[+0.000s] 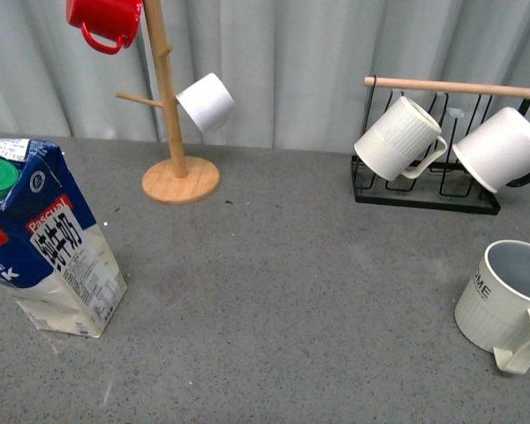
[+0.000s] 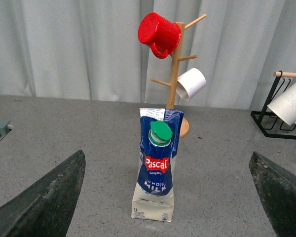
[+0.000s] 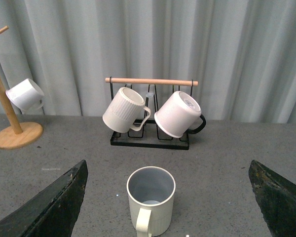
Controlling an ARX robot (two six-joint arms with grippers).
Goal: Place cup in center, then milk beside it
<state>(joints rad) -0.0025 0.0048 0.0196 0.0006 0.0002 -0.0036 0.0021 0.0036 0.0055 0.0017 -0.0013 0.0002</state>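
The cream-white ribbed ceramic mug with the grey-blue inside (image 1: 503, 300) stood upright on the grey desk (image 1: 274, 283), far to the right and in front of the black wire rack with a wooden bar (image 1: 424, 196). A ribbed white mug (image 1: 397, 137) and a smooth white mug (image 1: 499, 148) hung from that rack. Well apart, at the left edge, stood the tall blue-and-white gable-top carton with its green cap (image 1: 57, 256), in front of the wooden mug tree (image 1: 168, 97) with its red mug (image 1: 106, 19). The left gripper (image 2: 166, 154) faced the carton with its jaws spread wide, holding nothing. The right gripper (image 3: 167, 163) faced the cream mug, jaws likewise wide and empty.
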